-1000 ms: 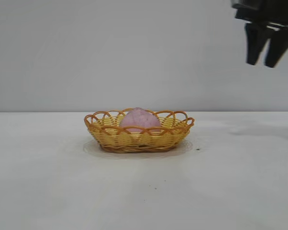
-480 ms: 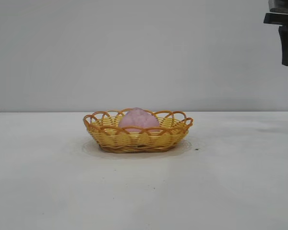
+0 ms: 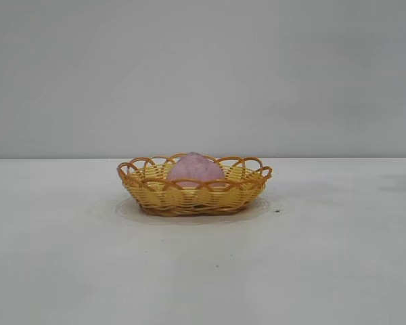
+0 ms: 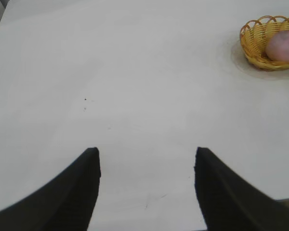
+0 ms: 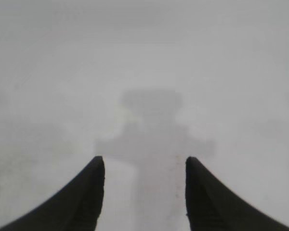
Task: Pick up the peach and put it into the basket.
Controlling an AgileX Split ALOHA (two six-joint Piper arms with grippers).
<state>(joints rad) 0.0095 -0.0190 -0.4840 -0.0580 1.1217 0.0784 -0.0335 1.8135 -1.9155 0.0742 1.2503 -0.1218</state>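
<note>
The dusty pink peach (image 3: pixel 195 168) lies inside the yellow wicker basket (image 3: pixel 159 195) with the orange-brown looped rim, in the middle of the white table. Both also show in the left wrist view, the peach (image 4: pixel 282 47) in the basket (image 4: pixel 254 40), far from my left gripper (image 4: pixel 147 154), which is open and empty over bare table. My right gripper (image 5: pixel 144 161) is open and empty above bare table, with its own shadow below it. Neither gripper shows in the exterior view.
The white table (image 3: pixel 325 271) spreads around the basket, with a grey wall behind it. A few small dark specks (image 4: pixel 85 99) lie on the table surface.
The right gripper, seen at the upper right of the exterior view, has moved up and to the right and has left that view. The peach and basket have not moved.
</note>
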